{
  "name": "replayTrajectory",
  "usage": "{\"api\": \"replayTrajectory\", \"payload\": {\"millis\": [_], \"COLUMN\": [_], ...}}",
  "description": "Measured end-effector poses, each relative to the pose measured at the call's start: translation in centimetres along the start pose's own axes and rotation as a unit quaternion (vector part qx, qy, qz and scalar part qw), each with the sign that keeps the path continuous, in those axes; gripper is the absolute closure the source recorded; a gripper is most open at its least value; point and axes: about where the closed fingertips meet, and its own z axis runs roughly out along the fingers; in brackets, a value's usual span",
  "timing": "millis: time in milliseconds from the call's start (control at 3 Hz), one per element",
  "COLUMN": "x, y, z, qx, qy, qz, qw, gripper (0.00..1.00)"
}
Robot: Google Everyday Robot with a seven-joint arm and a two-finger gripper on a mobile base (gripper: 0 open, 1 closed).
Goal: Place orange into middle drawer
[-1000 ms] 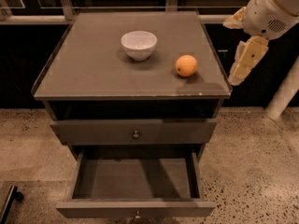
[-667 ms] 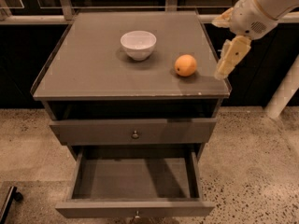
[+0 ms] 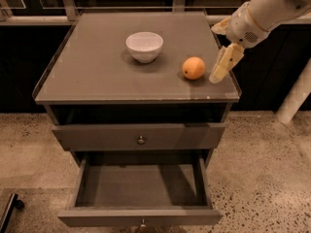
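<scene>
The orange (image 3: pixel 193 67) sits on the grey cabinet top (image 3: pixel 97 72), right of centre. My gripper (image 3: pixel 221 68) hangs just right of the orange, near the top's right edge, fingers pointing down, a small gap from the fruit. It holds nothing. The middle drawer (image 3: pixel 141 216) is pulled open below, a wide shallow grey box with nothing in it and a small knob at its front. The like grey drawer above it (image 3: pixel 141 136) is shut.
A white bowl (image 3: pixel 144 46) stands on the top, left of the orange. The top has a raised rim. A white post (image 3: pixel 295 98) stands on the floor at the right. A dark object (image 3: pixel 7 210) sits at lower left on the speckled floor.
My arm and gripper have moved left from beyond the cabinet's right edge to just beside the orange. The orange, bowl and drawers have not moved.
</scene>
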Motion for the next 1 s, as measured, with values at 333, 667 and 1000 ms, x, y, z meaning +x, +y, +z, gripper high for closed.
{"api": "replayTrajectory", "payload": {"millis": [333,667,1000], "x": [1.0,1.1,0.1], "y": [-0.5,-0.7,-1.2], "z": [2.5,4.8,6.6], "qx": [-0.009,-0.021,-0.031], "qy": [-0.027,-0.050,-0.059], "qz": [0.031,0.052,0.053], "qw": [0.9991,0.9972,0.9964], "gripper": [0.00,0.00,0.00]}}
